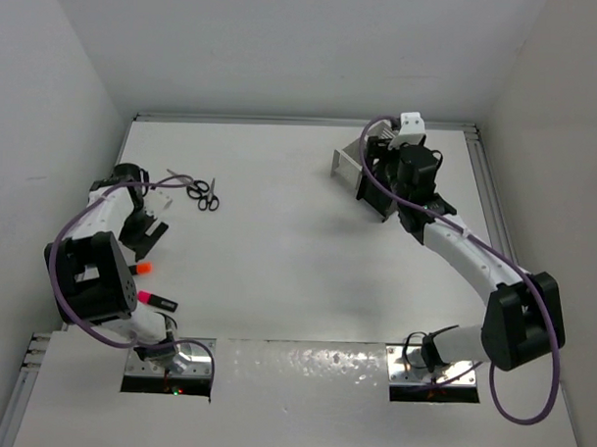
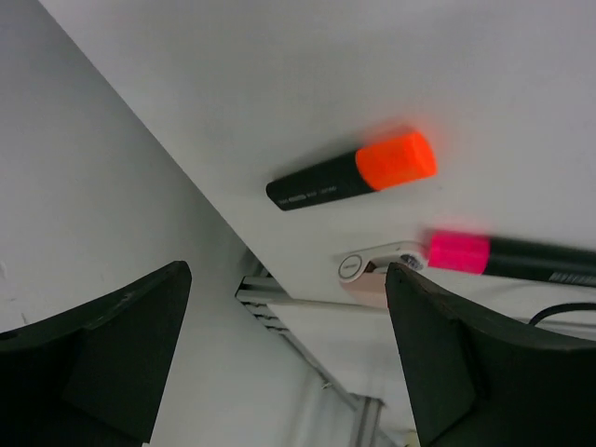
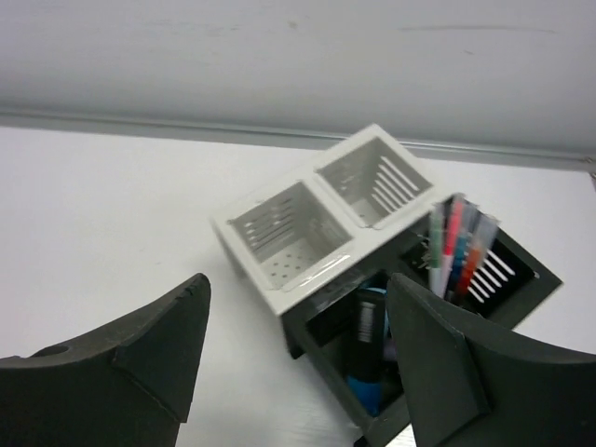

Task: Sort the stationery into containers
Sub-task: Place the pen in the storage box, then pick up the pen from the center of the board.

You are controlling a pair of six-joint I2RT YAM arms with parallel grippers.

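partly done. the containers [image 1: 345,164] sit at the far right of the tabletop [image 1: 278,262], mostly hidden by the right arm in the top view. right wrist view: the black box [image 3: 317,349] already holds a bunch of thin pens [image 3: 456,244] standing in one compartment and a blue highlighter [image 3: 366,358] in the compartment next to it. there may be another item beside that one, can't tell. both visible compartments of the white box [image 3: 244,265] look empty.

left to do: the scissors [image 1: 203,193] lie on the tabletop well to the left of the containers. the orange highlighter [image 2: 358,172] and pink highlighter [image 2: 503,256] lie flat further left and nearer the arm bases, far from the containers, close together but not touching.

right pincer [image 3: 298,363] hovers above the containers, jaws wide apart, holding nothing. left pincer [image 2: 289,354] hangs far left of the containers, near the orange highlighter, jaws spread wide, nothing between them.

judgement: roughly over half sorted, with four loose items left to pick up, likely the orange highlighter next.
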